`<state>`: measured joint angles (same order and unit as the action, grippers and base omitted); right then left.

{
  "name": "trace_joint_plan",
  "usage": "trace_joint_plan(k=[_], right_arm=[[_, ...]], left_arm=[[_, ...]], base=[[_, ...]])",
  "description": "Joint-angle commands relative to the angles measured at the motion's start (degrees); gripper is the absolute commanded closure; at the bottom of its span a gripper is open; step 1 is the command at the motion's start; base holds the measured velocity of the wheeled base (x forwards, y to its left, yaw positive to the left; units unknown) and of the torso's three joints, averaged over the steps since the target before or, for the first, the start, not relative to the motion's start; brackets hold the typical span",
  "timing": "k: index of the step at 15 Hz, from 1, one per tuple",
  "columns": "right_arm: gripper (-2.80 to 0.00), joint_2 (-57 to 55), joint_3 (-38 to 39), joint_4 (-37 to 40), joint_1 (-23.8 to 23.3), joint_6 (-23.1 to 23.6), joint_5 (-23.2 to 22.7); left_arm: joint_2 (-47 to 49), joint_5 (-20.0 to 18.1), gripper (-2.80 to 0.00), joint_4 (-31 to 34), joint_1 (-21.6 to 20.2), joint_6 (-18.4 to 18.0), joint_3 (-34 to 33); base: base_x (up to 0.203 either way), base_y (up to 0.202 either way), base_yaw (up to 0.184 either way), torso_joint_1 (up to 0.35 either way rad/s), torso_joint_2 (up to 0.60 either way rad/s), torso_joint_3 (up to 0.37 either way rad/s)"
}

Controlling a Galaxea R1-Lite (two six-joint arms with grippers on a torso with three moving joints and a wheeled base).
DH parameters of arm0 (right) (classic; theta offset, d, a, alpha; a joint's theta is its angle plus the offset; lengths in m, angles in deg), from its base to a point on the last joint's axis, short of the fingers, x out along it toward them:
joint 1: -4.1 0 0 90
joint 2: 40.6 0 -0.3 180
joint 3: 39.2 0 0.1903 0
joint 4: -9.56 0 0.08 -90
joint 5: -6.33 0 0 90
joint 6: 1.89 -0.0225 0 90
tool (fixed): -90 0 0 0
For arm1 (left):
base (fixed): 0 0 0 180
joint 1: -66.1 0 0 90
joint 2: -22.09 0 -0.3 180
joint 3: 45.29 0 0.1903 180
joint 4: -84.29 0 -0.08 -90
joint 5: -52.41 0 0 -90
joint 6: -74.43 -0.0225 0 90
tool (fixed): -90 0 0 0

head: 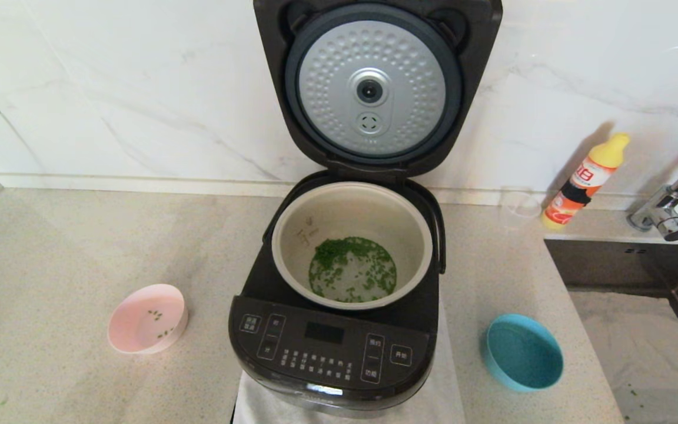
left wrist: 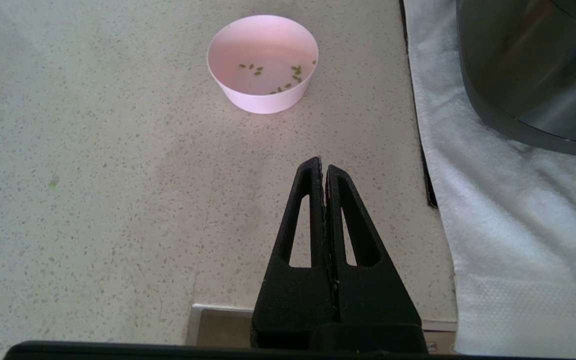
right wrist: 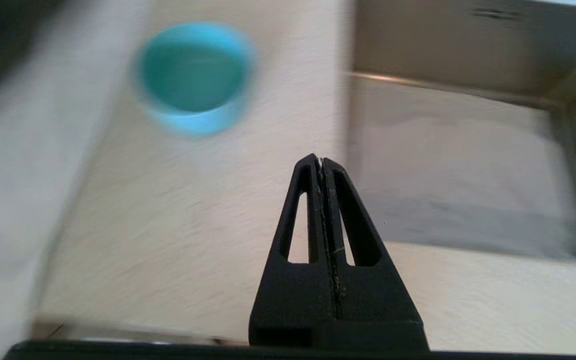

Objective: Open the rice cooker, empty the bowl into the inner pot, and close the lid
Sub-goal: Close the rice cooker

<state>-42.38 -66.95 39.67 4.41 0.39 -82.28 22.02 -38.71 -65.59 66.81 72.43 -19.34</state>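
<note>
Glossy black rice cooker (head: pixel 330 347) at frame centre, white Chinese button labels unreadable; hinged black lid (head: pixel 374 82) up, pale metal inner pot (head: pixel 352 244) holds green bits. Left gripper (left wrist: pixel 323 167) and right gripper (right wrist: pixel 321 162) clenched, empty, above speckled tabletop (head: pixel 50 247).

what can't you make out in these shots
- Blue bowl: right wrist view is smeared; its inside is unreadable there.
- Cooker: left wrist view's edge leaves only a slice of its side.
- Lid: head view's top edge crops it.
- Panel labels: too small to read.
</note>
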Motion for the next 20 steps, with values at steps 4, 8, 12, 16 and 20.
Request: trace_joint_plan(k=[4, 8, 12, 16, 20], right_arm=[[0.00, 1.9, 1.8, -0.2, -0.1, -2.0, -2.4], [0.00, 1.9, 1.8, -0.1, -0.1, -2.1, -2.3], [0.00, 1.9, 1.8, -0.1, -0.1, -2.1, -2.3], [0.00, 1.8, 1.8, -0.1, -0.1, -2.1, -2.3], [0.00, 1.9, 1.8, -0.1, -0.1, -2.1, -2.3]], left_arm=[[0.0, 0.0, 0.00, 0.0, 0.0, 0.1, 0.0], [0.0, 0.0, 0.00, 0.1, 0.0, -0.6, 0.0], [0.0, 0.0, 0.00, 0.3, 0.0, -0.6, 0.0], [4.1, -0.6, 0.00, 1.7, 0.0, 1.4, 11.2], [25.8, -3.7, 0.00, -0.7, 0.2, 15.4, 19.6]], base=[[0.000, 0.000, 0.000, 0.000, 0.00, 0.000], [0.000, 0.000, 0.000, 0.000, 0.00, 0.000], [0.000, 0.000, 0.000, 0.000, 0.00, 0.000], [0.000, 0.000, 0.000, 0.000, 0.00, 0.000], [0.000, 0.000, 0.000, 0.000, 0.00, 0.000]])
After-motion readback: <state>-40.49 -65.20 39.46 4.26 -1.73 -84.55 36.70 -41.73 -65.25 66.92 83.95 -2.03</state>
